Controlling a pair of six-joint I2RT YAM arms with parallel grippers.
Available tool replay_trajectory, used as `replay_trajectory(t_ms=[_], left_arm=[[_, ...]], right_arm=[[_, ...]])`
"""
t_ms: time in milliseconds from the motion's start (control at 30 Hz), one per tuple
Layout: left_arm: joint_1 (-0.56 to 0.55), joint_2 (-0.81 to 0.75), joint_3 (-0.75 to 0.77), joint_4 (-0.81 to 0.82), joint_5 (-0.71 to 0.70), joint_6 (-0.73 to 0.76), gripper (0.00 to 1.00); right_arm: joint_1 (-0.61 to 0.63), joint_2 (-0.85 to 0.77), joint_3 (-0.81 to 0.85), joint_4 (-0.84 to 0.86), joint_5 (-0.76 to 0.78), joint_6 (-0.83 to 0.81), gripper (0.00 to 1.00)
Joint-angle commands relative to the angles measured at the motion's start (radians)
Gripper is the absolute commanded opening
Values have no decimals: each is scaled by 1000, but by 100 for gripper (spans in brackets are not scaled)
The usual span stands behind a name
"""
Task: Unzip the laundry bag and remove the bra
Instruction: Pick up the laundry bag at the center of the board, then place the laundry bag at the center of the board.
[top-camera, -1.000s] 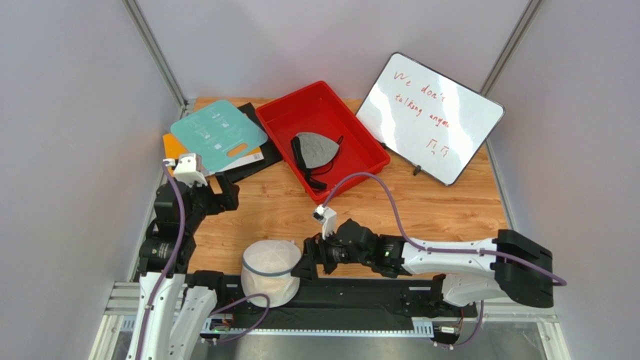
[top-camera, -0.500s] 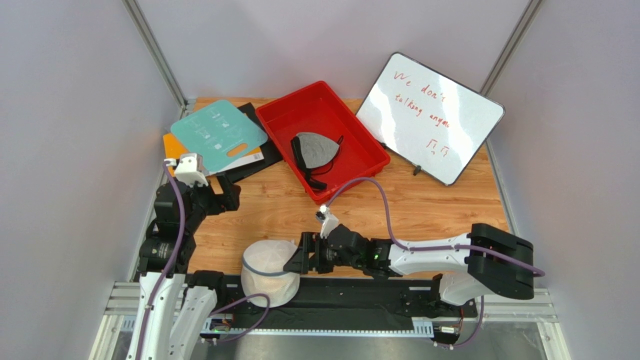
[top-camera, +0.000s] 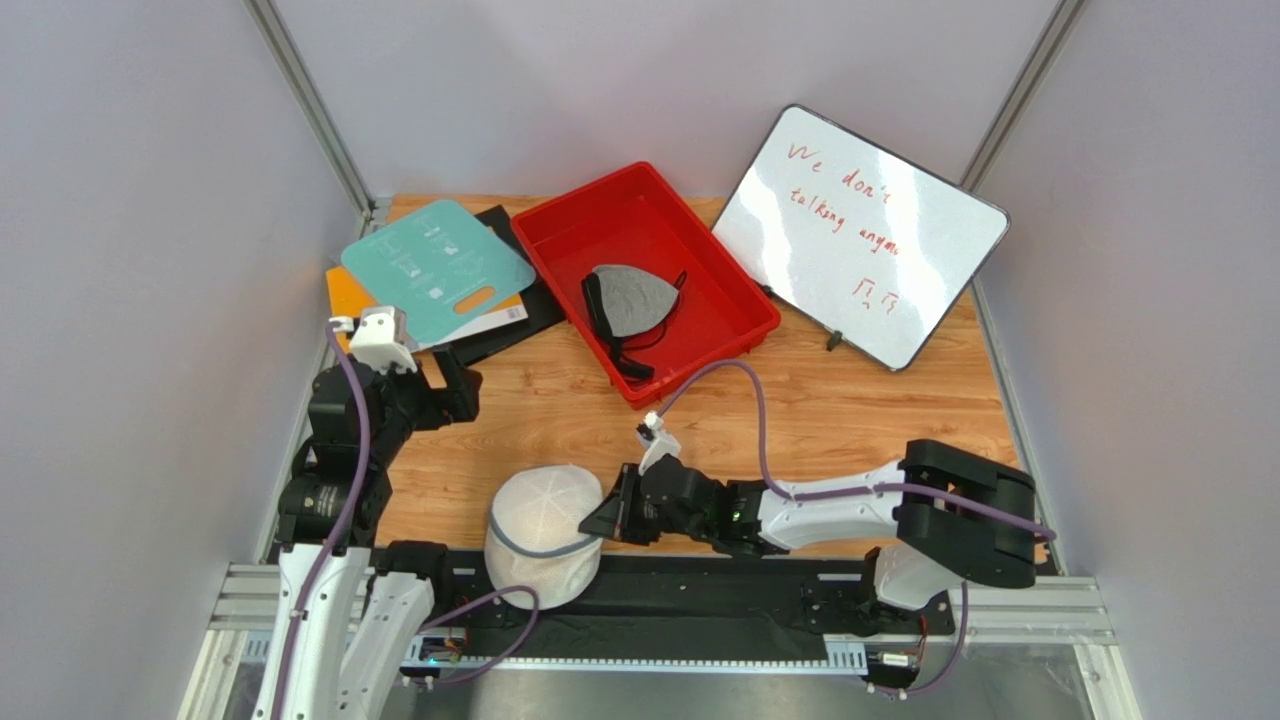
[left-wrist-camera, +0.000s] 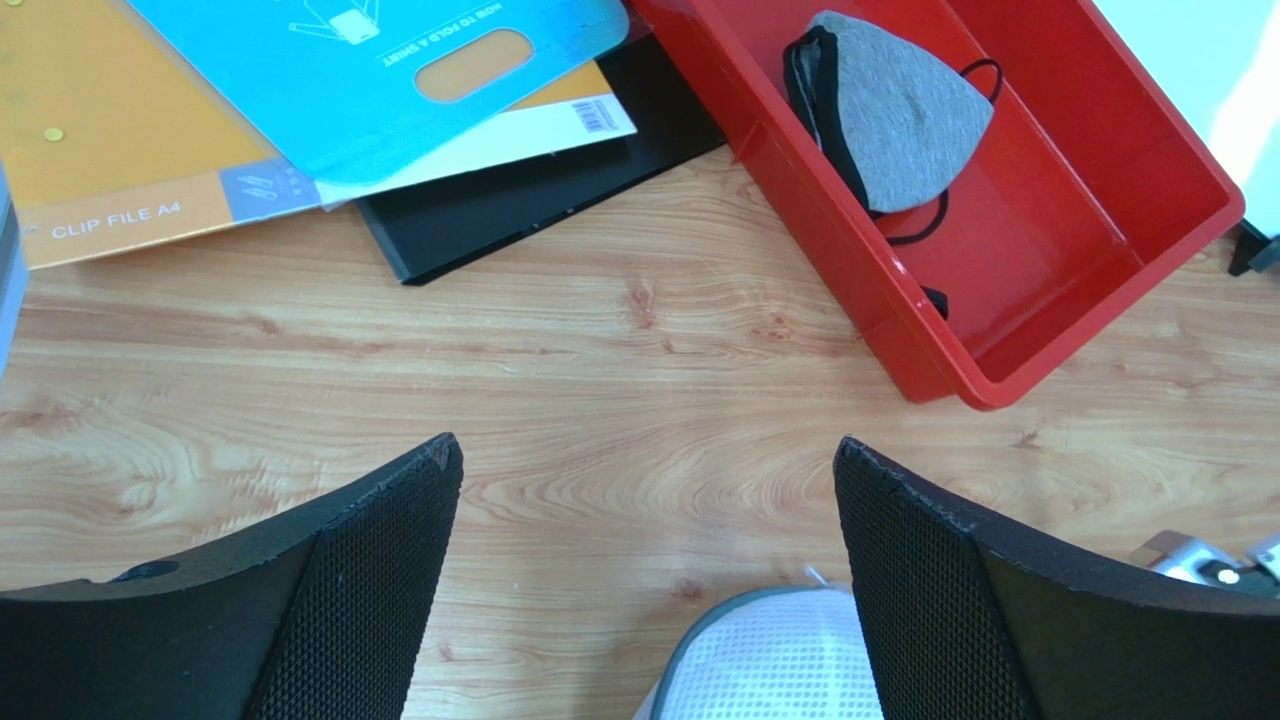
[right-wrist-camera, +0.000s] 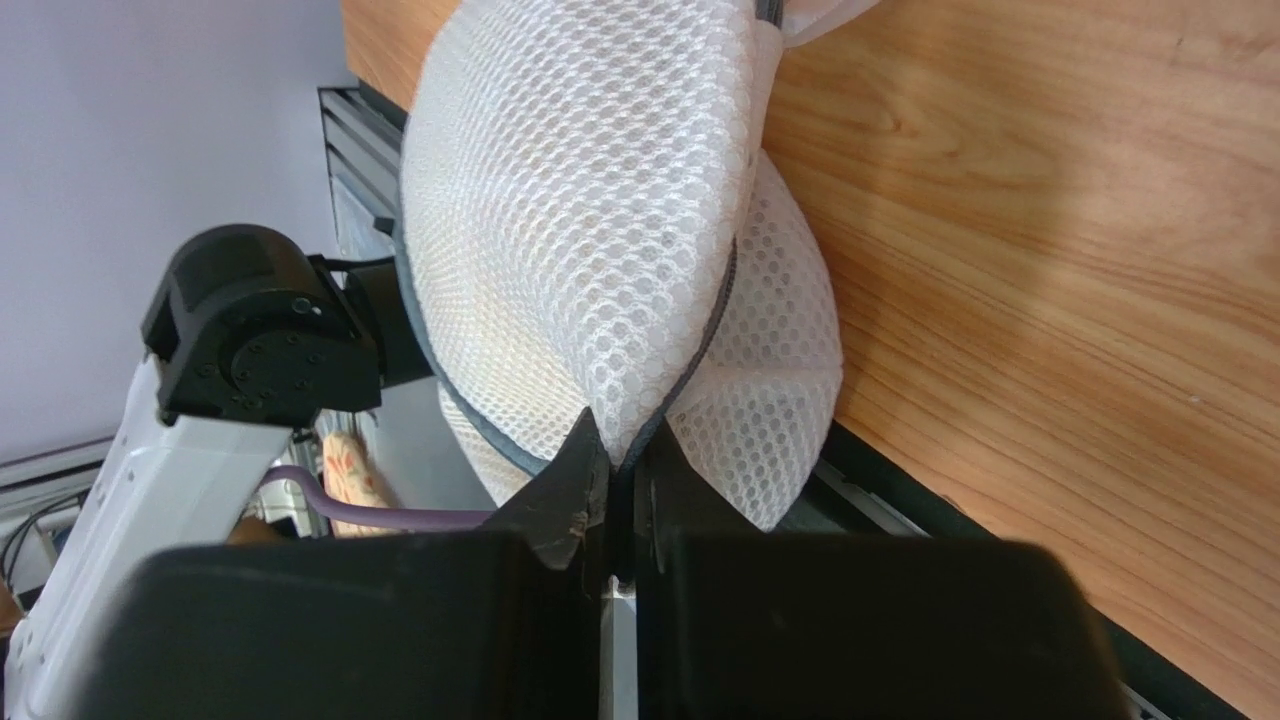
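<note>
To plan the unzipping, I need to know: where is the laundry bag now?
In the top view, the laundry bag lies at the near edge of the table, left of centre, with the right gripper pinching its right rim.

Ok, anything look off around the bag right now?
Yes: the laundry bag sits tipped at the near edge of the table, part of it hanging past the wood over the black rail. The right gripper has its fingers shut on the grey zipper band. Nothing looks spilled or damaged.
</note>
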Motion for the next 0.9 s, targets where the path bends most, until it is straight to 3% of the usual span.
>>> replay_trajectory(t_ms=[0,100,267,400,567,667,700,800,867], left_arm=[[5,26,24,7,62,20,97],[2,51,18,27,136,22,96],[-58,78,4,47,205,-21,95],[-200,75,-118,189,239,-195,94],[-407,161,-231,338,136,-293,93],[-490,221,-219,355,89,-294,93],[-509,236,-215,358,81,-291,94],[-514,245,-225,376,62,-294,94],[-514,245,-241,404,56,-302,94]], right_arm=[[-4,-133,83,-151,193,-221,0],[-16,-242,91,-186,283,-442,0],[-74,-356,35,-218,268,-621,0],[-93,-382,-27,-249,251,-629,0],[-93,-376,-126,-242,167,-482,2],[-90,-382,-196,-248,119,-416,24],[-88,-391,-209,-270,116,-410,37],[-73,-469,-225,-382,148,-416,62],[-70,-549,-202,-450,167,-434,68]])
